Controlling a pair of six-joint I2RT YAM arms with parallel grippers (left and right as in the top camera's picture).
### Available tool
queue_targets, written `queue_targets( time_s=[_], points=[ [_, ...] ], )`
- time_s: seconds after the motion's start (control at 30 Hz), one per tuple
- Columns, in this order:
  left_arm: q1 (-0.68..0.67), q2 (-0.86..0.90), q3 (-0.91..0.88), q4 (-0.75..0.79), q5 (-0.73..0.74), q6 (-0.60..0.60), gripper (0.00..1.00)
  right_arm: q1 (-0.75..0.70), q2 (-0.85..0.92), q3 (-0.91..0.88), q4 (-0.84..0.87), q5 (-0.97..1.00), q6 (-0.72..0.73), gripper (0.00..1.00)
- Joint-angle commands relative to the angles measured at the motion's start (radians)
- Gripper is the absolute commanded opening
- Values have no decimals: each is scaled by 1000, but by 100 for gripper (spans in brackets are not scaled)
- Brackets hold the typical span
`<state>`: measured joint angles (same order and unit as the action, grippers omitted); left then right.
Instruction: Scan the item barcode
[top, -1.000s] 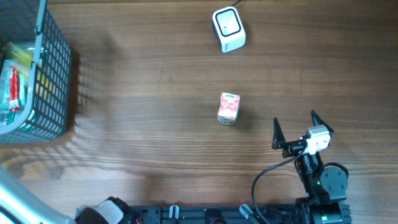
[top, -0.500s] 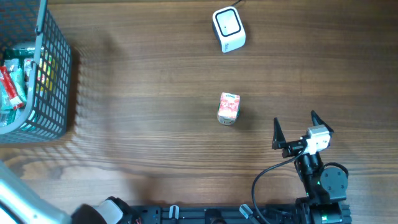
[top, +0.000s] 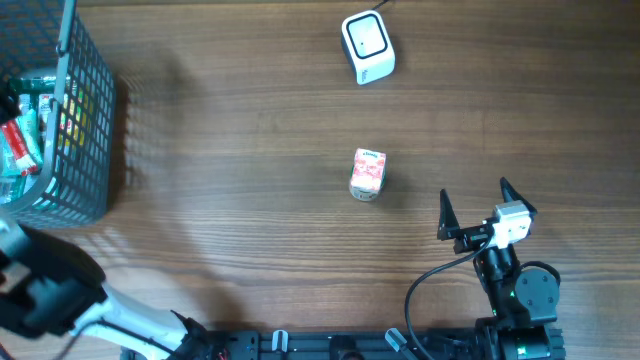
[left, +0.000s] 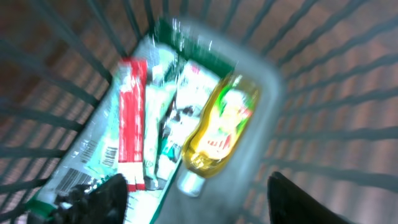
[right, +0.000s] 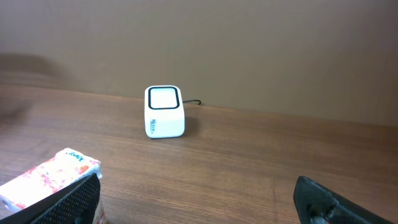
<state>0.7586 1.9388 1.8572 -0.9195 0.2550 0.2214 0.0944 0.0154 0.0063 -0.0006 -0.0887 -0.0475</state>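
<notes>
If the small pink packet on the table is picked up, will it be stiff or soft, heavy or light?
The pink packet looks like a soft wrapped pack, so it probably squashes a little when gripped. Being small, it is likely light. Its flat sides make rolling unlikely.

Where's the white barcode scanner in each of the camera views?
Overhead: the scanner sits near the top edge, just right of centre.
Left wrist: not in it.
Right wrist: left of centre, at mid-height.
Shared landmark: the pink tissue pack, below the scanner in the overhead view and at bottom left in the right wrist view.
</notes>
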Motion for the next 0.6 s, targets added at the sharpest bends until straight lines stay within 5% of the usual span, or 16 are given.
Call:
queue_targets(
  time_s=[0.0,0.57],
  points=[
    [0,106,9,-6,13,138,59,-3,-6,-1,3,10,-5,100],
    [-21,283,-13,-42,31,249,48,-3,-6,-1,3,10,-5,100]
  ],
)
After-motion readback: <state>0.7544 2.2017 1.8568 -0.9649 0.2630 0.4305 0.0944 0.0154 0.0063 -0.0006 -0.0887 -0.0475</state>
